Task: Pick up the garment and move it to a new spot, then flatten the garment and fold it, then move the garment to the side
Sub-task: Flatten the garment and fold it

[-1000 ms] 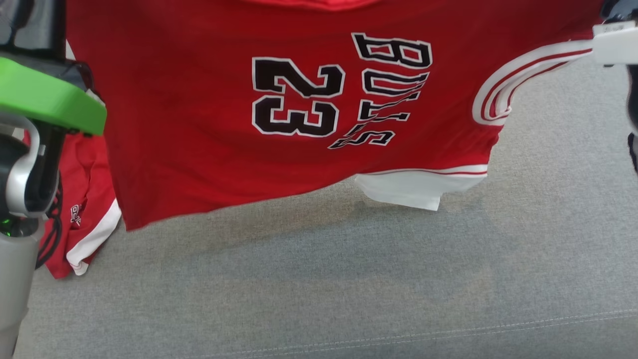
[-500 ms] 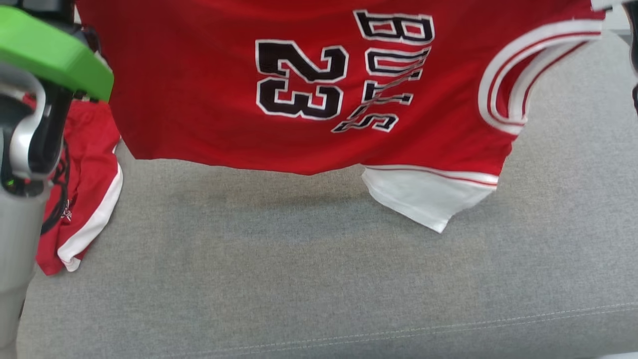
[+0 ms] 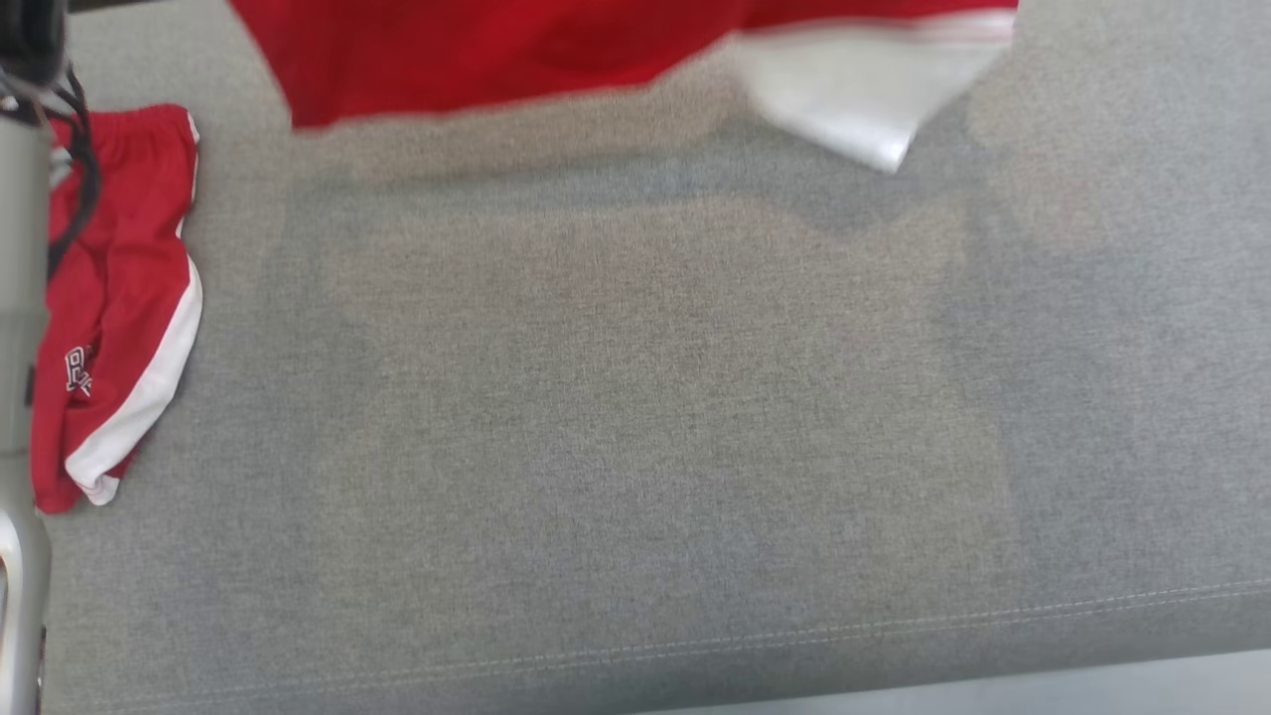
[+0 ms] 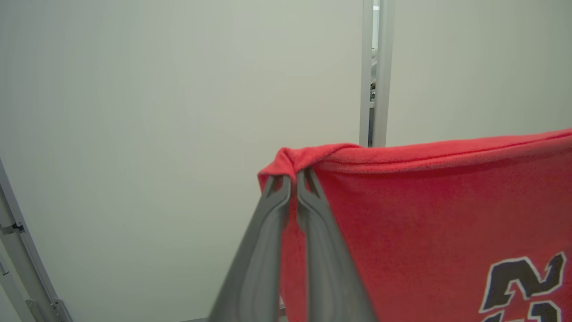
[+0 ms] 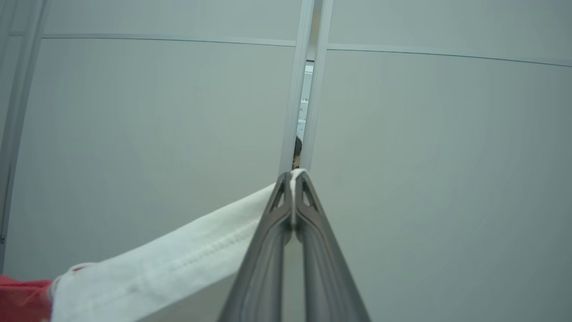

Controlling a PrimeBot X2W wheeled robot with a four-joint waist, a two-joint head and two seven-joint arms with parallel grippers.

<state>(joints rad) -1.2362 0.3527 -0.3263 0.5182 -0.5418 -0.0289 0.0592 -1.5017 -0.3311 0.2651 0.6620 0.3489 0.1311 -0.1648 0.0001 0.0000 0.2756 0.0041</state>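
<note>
The garment, a red jersey [image 3: 477,55] with white trim and a black number, hangs in the air above the grey cushion. Its lower edge and a white part [image 3: 854,89] show at the top of the head view. In the left wrist view my left gripper [image 4: 294,179] is shut on a bunched red corner of the garment [image 4: 424,214]. In the right wrist view my right gripper [image 5: 293,176] is shut on a white trim band of the garment [image 5: 170,268], which stretches away to the lower left.
Red shorts [image 3: 119,308] with white trim lie crumpled at the cushion's left edge, beside a pale forearm [image 3: 20,298]. The grey cushion [image 3: 645,417] has a seam along its front edge. Pale wall panels [image 5: 156,112] stand behind both grippers.
The garment has risen in the head view, and its number and lettering have passed above the frame. The green part and the right arm have left the frame. The picture has shifted, so the camera moved too.
</note>
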